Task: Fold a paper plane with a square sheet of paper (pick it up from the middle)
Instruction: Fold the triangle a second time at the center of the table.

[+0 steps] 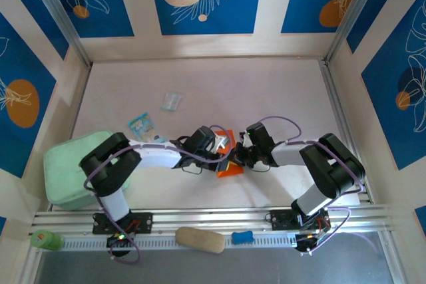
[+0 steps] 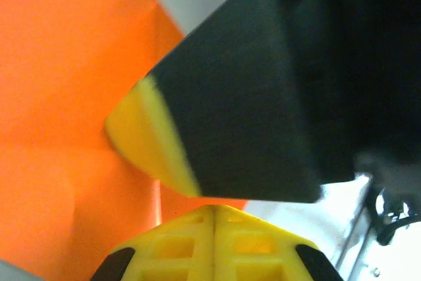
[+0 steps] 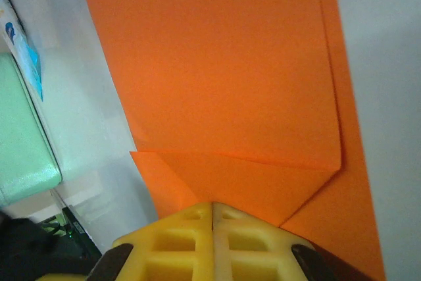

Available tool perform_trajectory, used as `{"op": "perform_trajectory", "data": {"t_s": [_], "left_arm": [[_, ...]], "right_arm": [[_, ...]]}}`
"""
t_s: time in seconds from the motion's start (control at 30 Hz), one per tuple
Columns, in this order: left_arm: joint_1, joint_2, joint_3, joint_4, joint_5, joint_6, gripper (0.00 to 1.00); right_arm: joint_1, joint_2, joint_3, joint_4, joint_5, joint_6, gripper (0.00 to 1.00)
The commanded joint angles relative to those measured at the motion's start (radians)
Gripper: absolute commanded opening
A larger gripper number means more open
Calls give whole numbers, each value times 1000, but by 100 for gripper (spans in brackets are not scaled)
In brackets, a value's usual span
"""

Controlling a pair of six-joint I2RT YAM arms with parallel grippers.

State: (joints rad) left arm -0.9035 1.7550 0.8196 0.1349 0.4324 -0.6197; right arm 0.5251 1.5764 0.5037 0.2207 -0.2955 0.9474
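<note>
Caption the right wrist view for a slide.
Shut right gripper at a folded flap of the orange paper; mint green pad at left.

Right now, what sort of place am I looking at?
Probably a purpose-built robot test booth: a pale tabletop boxed in by blue patterned panels, and two arms bolted to an aluminium rail at its near edge.

Top external camera looks down from high behind the near edge over the whole table point(image 1: 266, 91); both wrist cameras sit very close above the folded orange sheet point(image 2: 66, 97) point(image 3: 217, 77), shared by all three views point(image 1: 231, 169).
</note>
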Motion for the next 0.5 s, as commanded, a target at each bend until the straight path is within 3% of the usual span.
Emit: {"op": "perform_trajectory", "data": {"t_s": [0.0, 0.23, 0.47], "left_arm": [[3, 35, -51, -13, 56, 8, 4], [-2, -20, -257, 81, 74, -62, 4], [-5, -126, -274, 20, 70, -25, 4]], "right_arm": [[-7, 11, -8, -99, 44, -5, 0], [-14, 2, -7, -109, 43, -7, 0], [-16, -3, -7, -110, 43, -8, 0]]}}
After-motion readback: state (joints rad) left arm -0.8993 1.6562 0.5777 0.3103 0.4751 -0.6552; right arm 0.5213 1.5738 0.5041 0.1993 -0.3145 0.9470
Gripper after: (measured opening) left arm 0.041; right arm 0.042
